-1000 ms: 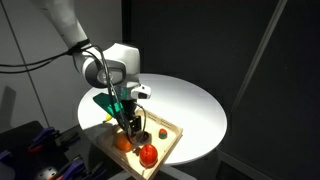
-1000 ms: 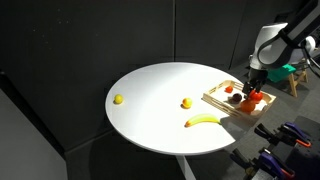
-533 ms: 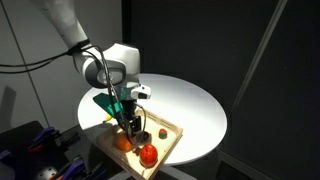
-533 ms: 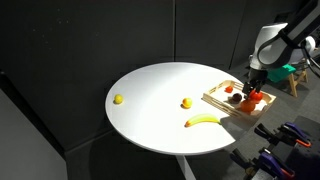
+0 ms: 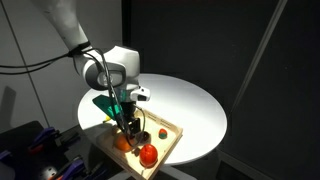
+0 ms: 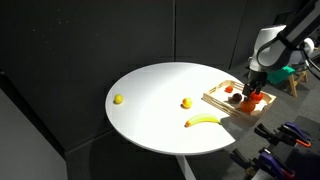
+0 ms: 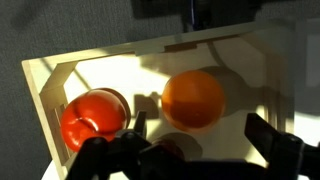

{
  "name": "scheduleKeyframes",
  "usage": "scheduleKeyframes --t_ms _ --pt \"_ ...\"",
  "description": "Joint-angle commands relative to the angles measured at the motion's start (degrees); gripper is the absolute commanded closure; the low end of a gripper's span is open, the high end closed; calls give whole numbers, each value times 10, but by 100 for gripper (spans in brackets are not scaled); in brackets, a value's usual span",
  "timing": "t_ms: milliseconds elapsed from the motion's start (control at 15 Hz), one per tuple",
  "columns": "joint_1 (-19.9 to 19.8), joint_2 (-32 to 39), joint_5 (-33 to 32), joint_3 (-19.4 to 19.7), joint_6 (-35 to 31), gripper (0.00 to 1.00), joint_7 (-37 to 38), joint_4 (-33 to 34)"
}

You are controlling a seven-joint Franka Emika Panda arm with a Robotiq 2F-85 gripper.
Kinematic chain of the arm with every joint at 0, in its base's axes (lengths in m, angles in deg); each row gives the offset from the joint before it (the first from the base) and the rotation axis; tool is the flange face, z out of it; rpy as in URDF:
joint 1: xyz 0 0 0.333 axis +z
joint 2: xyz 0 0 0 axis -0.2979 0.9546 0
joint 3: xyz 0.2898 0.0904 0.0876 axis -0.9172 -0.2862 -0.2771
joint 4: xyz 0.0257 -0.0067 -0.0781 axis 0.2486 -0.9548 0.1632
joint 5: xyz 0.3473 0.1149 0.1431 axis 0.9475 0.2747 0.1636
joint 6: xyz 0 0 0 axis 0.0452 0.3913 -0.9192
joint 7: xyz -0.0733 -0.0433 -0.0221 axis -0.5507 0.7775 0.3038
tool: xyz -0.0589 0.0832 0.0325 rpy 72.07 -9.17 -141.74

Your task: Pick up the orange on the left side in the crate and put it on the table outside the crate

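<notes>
The orange [image 7: 193,98] lies in the light-wood crate [image 7: 120,55], right of the larger red fruit [image 7: 93,117]. In the wrist view my gripper [image 7: 200,140] is open, with one finger at each side just below the orange and not touching it. In an exterior view the gripper [image 5: 130,128] hangs low over the crate [image 5: 168,130], with the orange [image 5: 123,142] just beside it and the red fruit [image 5: 148,153] nearer the corner. In an exterior view the gripper [image 6: 253,92] sits over the crate [image 6: 222,95] at the edge of the round white table [image 6: 160,95].
A banana [image 6: 203,122] and two small yellow pieces [image 6: 186,102] [image 6: 118,99] lie on the table outside the crate. A small dark object [image 5: 161,131] sits in the crate. The crate rims stand close around the fruits. Dark curtains surround the table.
</notes>
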Motion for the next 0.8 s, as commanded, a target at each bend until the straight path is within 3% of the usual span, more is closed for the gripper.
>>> scheduleKeyframes --t_ms 0,733 --pt "-4 17 2 -4 -20 0 5 5" --pt "-2 57 0 -1 -76 0 13 7"
